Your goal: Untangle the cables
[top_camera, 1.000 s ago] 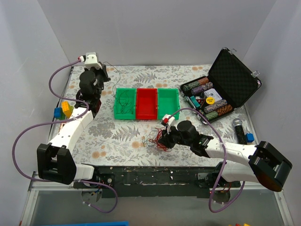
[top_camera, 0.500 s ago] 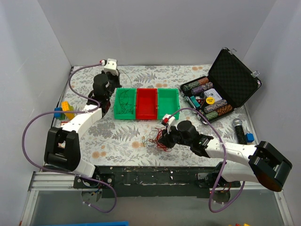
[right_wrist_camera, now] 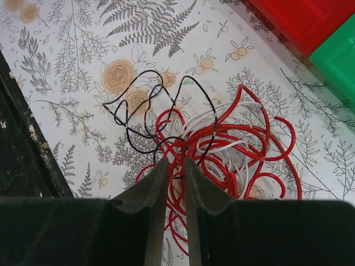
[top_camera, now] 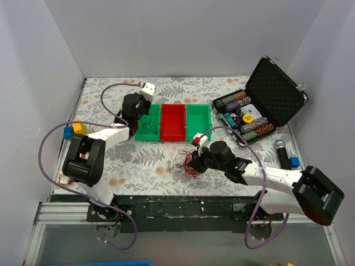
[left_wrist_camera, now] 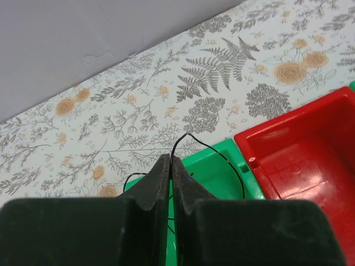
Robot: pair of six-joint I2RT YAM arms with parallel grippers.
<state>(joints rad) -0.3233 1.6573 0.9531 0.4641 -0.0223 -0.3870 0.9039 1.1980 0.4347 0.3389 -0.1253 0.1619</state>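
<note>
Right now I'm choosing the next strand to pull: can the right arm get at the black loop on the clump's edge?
Probably yes: the right gripper sits at the cables, and the black loop lies uncovered just ahead.

A floral-patterned desk (top_camera: 111,160) is seen from above. Three bins are lined up on it: a green bin (top_camera: 146,137), a red bin (top_camera: 172,123) and a second green bin (top_camera: 198,117). Thin black wires (top_camera: 146,125) are contained in the first green bin, and the left pincer (top_camera: 141,115) is positioned over it. The cables (top_camera: 180,165), a red, black and white clump, are met by the right pincer (top_camera: 190,160). An open case (top_camera: 274,91) of poker chips (top_camera: 244,119) is placed at the right.
</note>
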